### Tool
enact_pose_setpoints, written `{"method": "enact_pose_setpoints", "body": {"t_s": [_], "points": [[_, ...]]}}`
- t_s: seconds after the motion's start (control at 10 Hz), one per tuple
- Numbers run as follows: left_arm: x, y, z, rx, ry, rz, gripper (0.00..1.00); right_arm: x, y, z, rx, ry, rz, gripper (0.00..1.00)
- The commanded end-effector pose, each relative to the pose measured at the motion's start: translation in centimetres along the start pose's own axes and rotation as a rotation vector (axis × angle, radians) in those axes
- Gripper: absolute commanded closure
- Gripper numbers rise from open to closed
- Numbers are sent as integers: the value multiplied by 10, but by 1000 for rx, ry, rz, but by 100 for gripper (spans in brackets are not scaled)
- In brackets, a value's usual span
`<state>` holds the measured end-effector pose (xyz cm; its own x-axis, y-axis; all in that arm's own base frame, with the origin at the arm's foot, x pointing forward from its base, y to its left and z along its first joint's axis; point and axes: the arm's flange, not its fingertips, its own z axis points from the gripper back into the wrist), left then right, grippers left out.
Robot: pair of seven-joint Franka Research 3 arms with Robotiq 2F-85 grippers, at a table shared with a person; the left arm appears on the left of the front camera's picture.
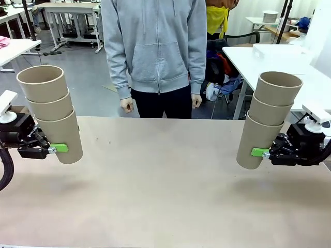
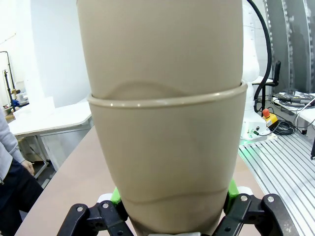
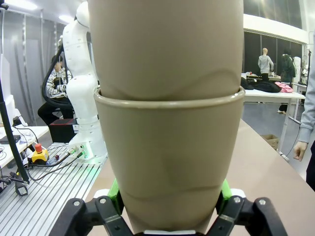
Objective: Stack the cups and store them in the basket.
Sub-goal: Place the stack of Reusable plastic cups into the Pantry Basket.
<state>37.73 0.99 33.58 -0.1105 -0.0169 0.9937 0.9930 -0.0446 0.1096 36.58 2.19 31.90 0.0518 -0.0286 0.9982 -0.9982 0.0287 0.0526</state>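
L hand [image 1: 63, 149] pinches L stack [image 1: 50, 111] of 3 cups, R hand [image 1: 257, 152] pinches R stack [image 1: 271, 116], both aloft over desk [image 1: 165, 201]; paper prob. light, thin, crushable, so squeeze softly low on outer cup.

Dull paper, dull board, a little plastic.
The cups [image 1: 51, 116] look like smooth matt tan paper; the desk [image 1: 165, 206] is a matt, faintly speckled tan board. The left end effector [image 1: 64, 148] and right end effector [image 1: 254, 153] are black with slight sheen, pads [image 1: 61, 148] smooth green plastic. The person's hoodie [image 1: 155, 46] is soft grey cloth.
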Motion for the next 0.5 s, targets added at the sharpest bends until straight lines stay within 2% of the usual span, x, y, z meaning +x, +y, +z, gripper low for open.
{"method": "enact_pose_setpoints", "body": {"t_s": [0.0, 0.4], "points": [[3, -1, -2, -5, -7, -9, 16, 4, -1, 0, -1, -3, 11, 16], [3, -1, -2, -5, -7, -9, 16, 4, -1, 0, -1, -3, 11, 16]]}}
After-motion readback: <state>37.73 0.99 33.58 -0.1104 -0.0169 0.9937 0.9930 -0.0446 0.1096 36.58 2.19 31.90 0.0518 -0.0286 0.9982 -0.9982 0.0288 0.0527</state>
